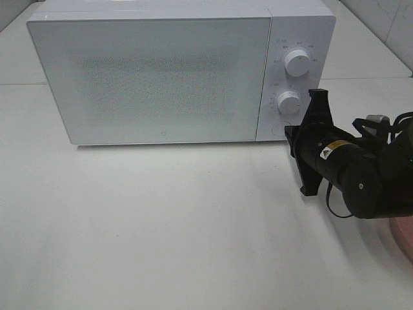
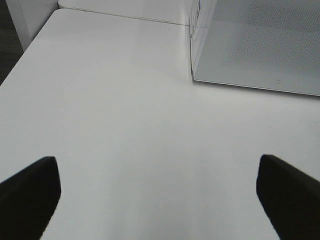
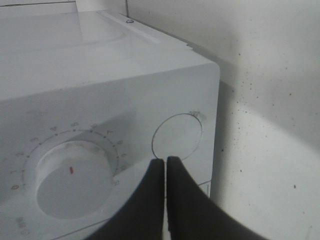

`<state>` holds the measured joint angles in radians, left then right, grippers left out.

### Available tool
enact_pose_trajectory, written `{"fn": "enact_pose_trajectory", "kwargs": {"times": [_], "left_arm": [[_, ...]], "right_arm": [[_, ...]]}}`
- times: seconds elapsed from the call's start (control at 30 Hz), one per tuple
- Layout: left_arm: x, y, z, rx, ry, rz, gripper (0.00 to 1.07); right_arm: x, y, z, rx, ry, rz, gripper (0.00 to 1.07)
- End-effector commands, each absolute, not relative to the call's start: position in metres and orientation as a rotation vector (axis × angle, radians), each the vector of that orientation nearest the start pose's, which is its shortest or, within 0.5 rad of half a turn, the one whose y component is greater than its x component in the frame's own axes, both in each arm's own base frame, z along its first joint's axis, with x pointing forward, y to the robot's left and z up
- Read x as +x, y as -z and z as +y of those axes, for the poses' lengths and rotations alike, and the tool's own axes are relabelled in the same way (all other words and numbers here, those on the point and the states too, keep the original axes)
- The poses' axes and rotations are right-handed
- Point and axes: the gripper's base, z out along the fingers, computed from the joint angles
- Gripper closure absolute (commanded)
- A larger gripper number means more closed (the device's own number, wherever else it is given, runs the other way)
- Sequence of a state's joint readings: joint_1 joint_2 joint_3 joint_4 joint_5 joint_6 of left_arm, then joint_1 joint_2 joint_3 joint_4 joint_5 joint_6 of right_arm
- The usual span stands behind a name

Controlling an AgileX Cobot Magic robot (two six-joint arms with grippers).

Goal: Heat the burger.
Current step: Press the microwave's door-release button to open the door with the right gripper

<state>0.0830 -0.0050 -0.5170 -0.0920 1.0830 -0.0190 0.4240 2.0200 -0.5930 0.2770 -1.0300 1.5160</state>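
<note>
1. The right pincer (image 3: 166, 161) is clenched, its two black fingers pressed flat together with nothing between them.
2. Its tips sit at the rim of the round button (image 3: 177, 136) on the microwave (image 1: 161, 77); I cannot tell whether they touch it. A dial (image 3: 70, 180) lies just beside the tips.
3. The left pincer (image 2: 157, 165) is released, spread wide and holding nothing, above the bare white table (image 2: 125, 125), with the microwave's corner ahead of it.
4. The burger is hidden from every view; a pink plate (image 1: 405, 236) edge shows behind the right pincer.
</note>
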Motion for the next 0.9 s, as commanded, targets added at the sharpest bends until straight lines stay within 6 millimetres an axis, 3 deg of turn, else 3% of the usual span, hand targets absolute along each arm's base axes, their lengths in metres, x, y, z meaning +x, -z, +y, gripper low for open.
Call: {"fn": "enact_pose_trajectory", "kwargs": {"times": [0.03, 0.67, 0.9], "left_arm": [[-0.010, -0.281, -0.009, -0.097, 0.077, 2.007, 0.04], [-0.010, -0.281, -0.009, -0.097, 0.077, 2.007, 0.04], [-0.010, -0.281, -0.009, -0.097, 0.077, 2.007, 0.04]], "right_arm": [[0.305, -0.094, 0.113, 1.326, -1.172, 1.576, 1.07], [0.326, -0.086, 0.120, 1.307, -1.191, 1.564, 1.07], [0.329, -0.076, 0.113, 1.338, -1.159, 1.561, 1.07]]}}
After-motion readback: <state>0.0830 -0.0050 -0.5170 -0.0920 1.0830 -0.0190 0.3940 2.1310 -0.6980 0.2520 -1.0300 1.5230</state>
